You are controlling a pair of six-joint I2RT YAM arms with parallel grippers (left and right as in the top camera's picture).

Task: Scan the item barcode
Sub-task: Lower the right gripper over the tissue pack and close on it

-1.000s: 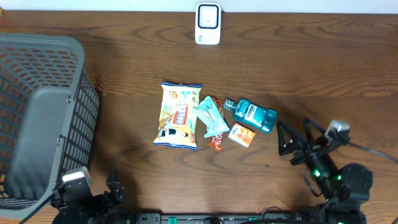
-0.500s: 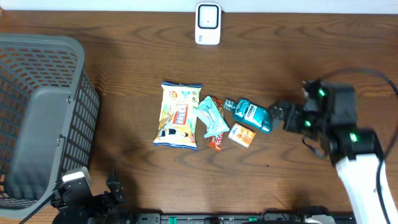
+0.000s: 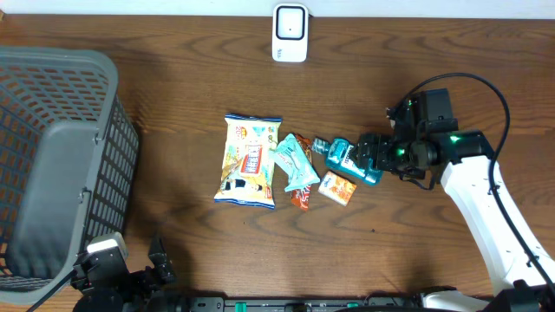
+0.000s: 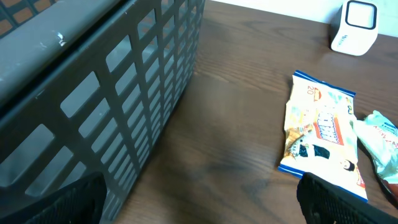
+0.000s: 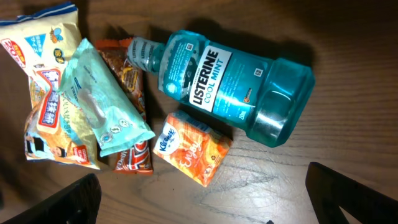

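Since the earlier frame, the right gripper (image 3: 368, 154) was brought over the mouthwash bottle (image 5: 230, 81), jaws spread; the left gripper (image 4: 199, 204), well apart from it, was likewise spread.

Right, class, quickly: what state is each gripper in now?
Left gripper: open, holding nothing.
Right gripper: open, holding nothing, poised at the teal plastic mouthwash bottle.

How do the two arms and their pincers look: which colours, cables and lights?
The right arm has a long white link and a black wrist with small green lights. A thin black cable loops beside the wrist. The left arm is black, with a pale block on top. In both wrist views the pincers show dark, pointed fingers.
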